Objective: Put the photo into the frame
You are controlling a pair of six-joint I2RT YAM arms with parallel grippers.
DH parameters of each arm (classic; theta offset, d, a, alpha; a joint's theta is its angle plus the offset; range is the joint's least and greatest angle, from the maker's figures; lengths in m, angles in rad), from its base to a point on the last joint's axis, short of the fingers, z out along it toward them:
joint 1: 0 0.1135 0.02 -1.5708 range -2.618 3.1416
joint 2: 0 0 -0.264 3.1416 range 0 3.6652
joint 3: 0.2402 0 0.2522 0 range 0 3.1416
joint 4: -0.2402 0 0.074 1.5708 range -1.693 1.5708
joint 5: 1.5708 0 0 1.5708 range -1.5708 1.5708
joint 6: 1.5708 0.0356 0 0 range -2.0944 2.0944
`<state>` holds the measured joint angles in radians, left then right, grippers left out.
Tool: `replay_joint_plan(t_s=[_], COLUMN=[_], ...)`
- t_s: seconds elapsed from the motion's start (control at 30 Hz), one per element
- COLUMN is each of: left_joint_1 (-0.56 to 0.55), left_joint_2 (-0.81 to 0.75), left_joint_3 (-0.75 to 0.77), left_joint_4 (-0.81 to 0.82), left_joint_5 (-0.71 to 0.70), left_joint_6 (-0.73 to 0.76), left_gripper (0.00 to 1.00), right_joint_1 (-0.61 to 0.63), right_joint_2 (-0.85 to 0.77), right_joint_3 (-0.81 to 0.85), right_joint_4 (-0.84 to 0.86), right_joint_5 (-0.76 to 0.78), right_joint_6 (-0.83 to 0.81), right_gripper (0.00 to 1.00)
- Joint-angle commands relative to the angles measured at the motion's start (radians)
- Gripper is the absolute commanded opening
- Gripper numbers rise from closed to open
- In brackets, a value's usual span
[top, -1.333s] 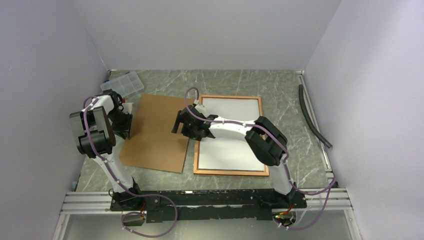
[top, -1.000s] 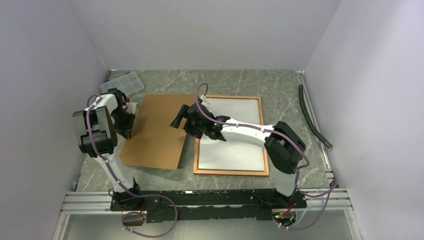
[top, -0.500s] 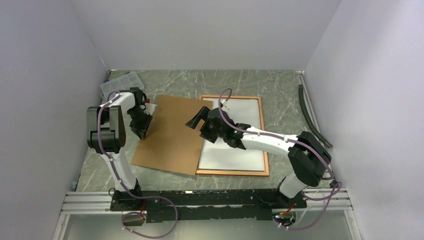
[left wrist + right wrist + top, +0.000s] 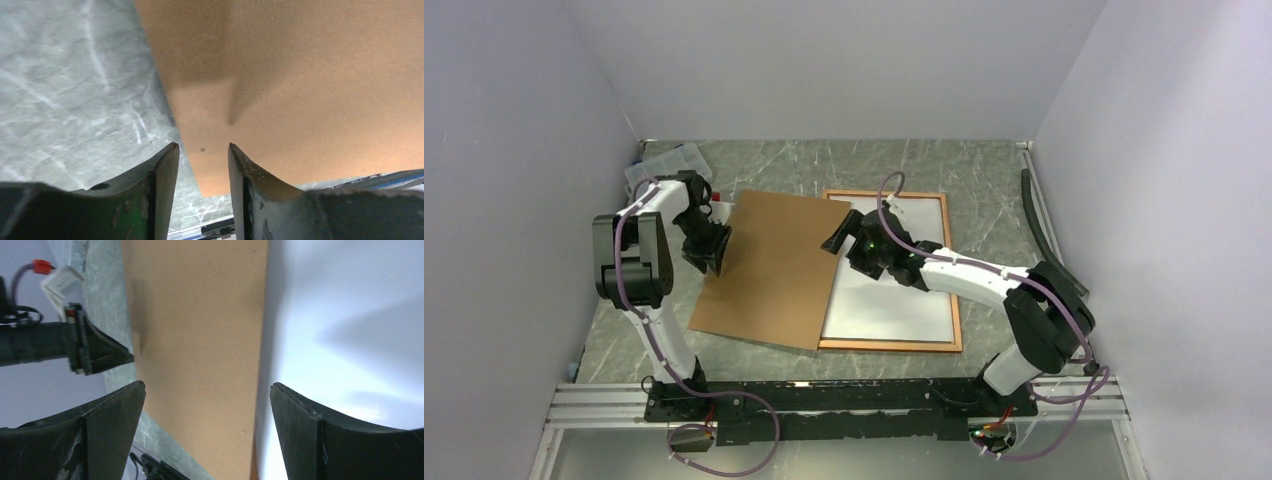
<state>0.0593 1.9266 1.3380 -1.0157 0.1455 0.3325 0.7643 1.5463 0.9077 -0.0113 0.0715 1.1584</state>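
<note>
1. The left gripper [image 4: 202, 147] had eased its jaws a little apart at the left edge of the brown backing board [image 4: 769, 270], and we could see nothing clamped between them.
2. The board lay flat on the tabletop [image 4: 984, 180], with its right edge lapping over the left rail of the frame [image 4: 894, 346].
3. The right gripper [image 4: 207, 385] hung above that overlap with its jaws spread wide and empty.
4. The frame lay right of centre, filled by a white sheet [image 4: 894, 300]. We took the sheet for the photo lying face down in place, though no printed side showed.
5. We judged the board released, with squaring it over the sheet left to do.
6. A little over a second earlier, the board had lain just beside the frame. It had since slid right onto the frame, and both grippers had moved to the right.
</note>
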Motion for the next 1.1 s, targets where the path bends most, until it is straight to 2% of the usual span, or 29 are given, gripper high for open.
replay_joint_plan(t_s=[0.0, 0.13, 0.4, 0.63, 1.07], left_joint_1=[0.041, 0.078, 0.087, 0.053, -0.001], left_joint_2=[-0.096, -0.097, 0.017, 0.087, 0.106], left_joint_3=[0.114, 0.129, 0.023, -0.018, -0.095], left_joint_4=[-0.079, -0.048, 0.151, 0.212, 0.240], left_joint_5=[0.077, 0.023, -0.128, -0.127, -0.052], left_joint_6=[0.020, 0.020, -0.042, -0.077, -0.083], left_gripper=[0.53, 0.60, 0.53, 0.47, 0.40], right_joint_1=[-0.026, -0.038, -0.048, -0.048, -0.048], right_joint_2=[0.047, 0.101, 0.177, 0.222, 0.285], right_joint_3=[0.031, 0.035, 0.059, 0.068, 0.100], right_joint_4=[0.000, 0.042, 0.109, 0.152, 0.221], right_joint_5=[-0.066, -0.124, -0.184, -0.214, -0.271], right_joint_6=[-0.098, -0.104, -0.083, -0.050, -0.007], right_gripper=[0.98, 0.95, 0.86, 0.82, 0.70])
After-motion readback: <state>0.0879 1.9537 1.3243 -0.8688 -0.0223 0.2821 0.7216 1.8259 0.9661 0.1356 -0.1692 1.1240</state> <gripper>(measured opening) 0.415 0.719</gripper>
